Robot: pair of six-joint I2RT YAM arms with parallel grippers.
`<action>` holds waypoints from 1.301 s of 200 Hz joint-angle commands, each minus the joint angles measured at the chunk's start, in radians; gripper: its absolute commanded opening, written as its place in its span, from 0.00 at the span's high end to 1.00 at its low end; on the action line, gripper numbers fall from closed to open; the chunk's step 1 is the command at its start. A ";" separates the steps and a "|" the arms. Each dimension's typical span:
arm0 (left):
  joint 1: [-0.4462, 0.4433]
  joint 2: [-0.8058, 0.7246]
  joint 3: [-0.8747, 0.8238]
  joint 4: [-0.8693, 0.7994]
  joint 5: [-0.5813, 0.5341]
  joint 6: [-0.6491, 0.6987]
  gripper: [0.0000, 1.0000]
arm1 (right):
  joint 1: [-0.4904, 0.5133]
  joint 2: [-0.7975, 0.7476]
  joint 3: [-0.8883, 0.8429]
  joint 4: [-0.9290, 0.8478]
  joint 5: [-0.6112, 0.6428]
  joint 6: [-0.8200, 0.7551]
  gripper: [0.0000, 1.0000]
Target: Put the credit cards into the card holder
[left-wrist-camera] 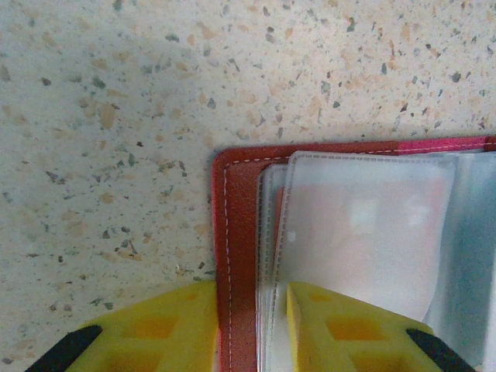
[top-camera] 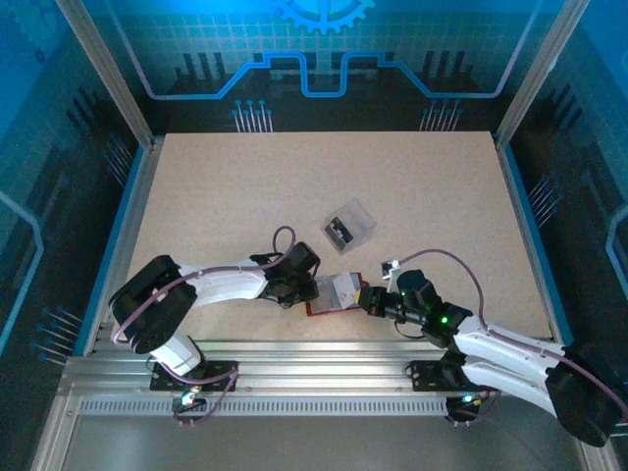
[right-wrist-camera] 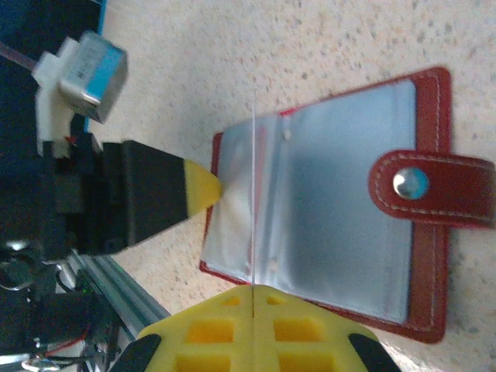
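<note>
While red stitched card holder [right-wrist-camera: 425, 256] lies open, left gripper [left-wrist-camera: 246, 301] straddles its edge, right gripper [right-wrist-camera: 253, 293] squeezes thin leaf [right-wrist-camera: 253, 194]; clear box [top-camera: 349, 227] near.

The card holder [top-camera: 336, 292] lies open on the table [top-camera: 294, 177] near its front edge, between the two arms. The left gripper [top-camera: 308, 287] straddles its left edge, with one finger outside the cover and one on the pockets. The right gripper [top-camera: 367, 298] sits at its right edge. A plastic box [top-camera: 350, 226] stands behind it, slightly right and apart.
</note>
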 commanded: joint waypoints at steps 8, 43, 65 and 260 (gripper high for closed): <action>-0.011 0.069 -0.035 -0.104 -0.032 -0.016 0.70 | -0.012 0.050 0.026 -0.050 -0.068 -0.038 1.00; -0.011 0.078 -0.030 -0.105 -0.032 -0.010 0.70 | -0.015 0.112 0.037 -0.018 -0.105 -0.044 1.00; -0.010 0.079 -0.032 -0.103 -0.031 -0.010 0.70 | -0.017 0.077 0.030 -0.044 -0.087 -0.046 1.00; -0.010 0.096 -0.035 -0.089 -0.026 -0.014 0.70 | -0.091 0.091 0.059 -0.021 -0.249 -0.107 1.00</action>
